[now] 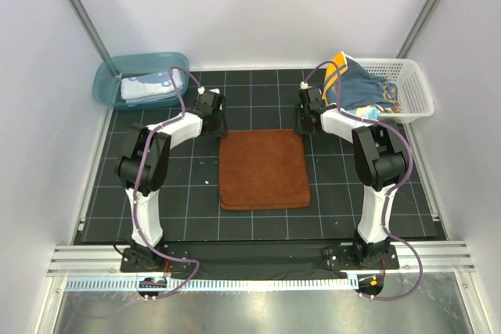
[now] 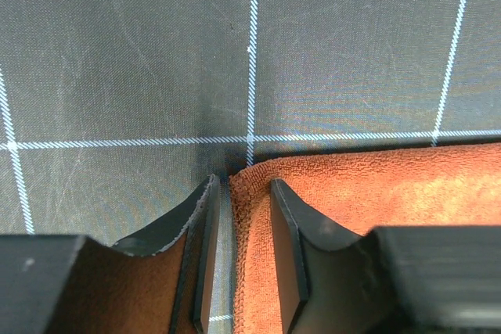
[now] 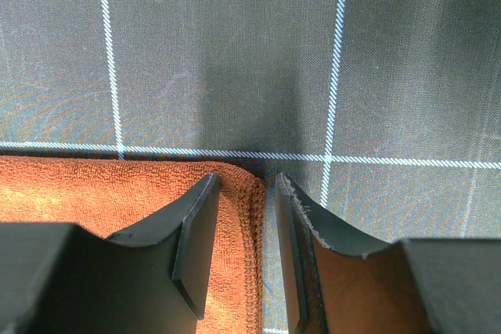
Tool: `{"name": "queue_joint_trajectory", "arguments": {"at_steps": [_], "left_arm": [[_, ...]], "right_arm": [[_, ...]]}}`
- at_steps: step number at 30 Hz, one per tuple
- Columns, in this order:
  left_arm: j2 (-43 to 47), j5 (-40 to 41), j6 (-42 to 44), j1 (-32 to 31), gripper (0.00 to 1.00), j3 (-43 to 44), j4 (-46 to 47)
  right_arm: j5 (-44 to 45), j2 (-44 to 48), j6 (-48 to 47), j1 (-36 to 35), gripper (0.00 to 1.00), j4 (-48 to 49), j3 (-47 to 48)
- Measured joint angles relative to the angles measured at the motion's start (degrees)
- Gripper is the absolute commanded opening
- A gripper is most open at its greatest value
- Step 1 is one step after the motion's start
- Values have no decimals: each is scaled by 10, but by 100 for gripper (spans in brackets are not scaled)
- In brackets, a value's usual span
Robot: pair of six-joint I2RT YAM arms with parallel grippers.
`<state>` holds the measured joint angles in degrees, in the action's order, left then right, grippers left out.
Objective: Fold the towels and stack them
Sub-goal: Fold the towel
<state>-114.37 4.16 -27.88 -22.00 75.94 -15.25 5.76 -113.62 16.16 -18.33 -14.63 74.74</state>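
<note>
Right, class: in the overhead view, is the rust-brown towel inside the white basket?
No, the rust-brown towel lies spread flat on the black mat, well apart from the white basket.

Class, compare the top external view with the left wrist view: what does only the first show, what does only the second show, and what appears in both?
Only the top view: the rust-brown towel whole and spread flat, the teal tub holding a pale towel, the white basket of dark towels, and the right arm. Only the left wrist view: the towel's stitched corner hem close up, with the left gripper open astride it, one finger over cloth, one over the mat. Both: towel, gridded mat, left gripper.
</note>
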Motion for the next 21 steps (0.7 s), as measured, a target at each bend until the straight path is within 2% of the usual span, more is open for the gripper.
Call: {"name": "queue_joint_trajectory", "arguments": {"at_steps": [6, 14, 15, 17, 18, 21], "left_arm": [[-3, 27, 1, -9, 32, 3, 0], [-9, 54, 1, -20, 25, 8, 0], [-10, 55, 1, -20, 21, 9, 1], [-11, 57, 1, -21, 20, 9, 2], [-11, 57, 1, -21, 15, 9, 3], [-11, 54, -2, -21, 7, 9, 6]], "right_arm": [[4, 0, 0, -1, 40, 0, 0], [5, -1, -1, -3, 31, 1, 0], [5, -1, 0, -4, 29, 1, 0], [4, -1, 0, -4, 25, 2, 0], [3, -2, 0, -4, 24, 3, 0], [2, -2, 0, -5, 16, 4, 0]]}}
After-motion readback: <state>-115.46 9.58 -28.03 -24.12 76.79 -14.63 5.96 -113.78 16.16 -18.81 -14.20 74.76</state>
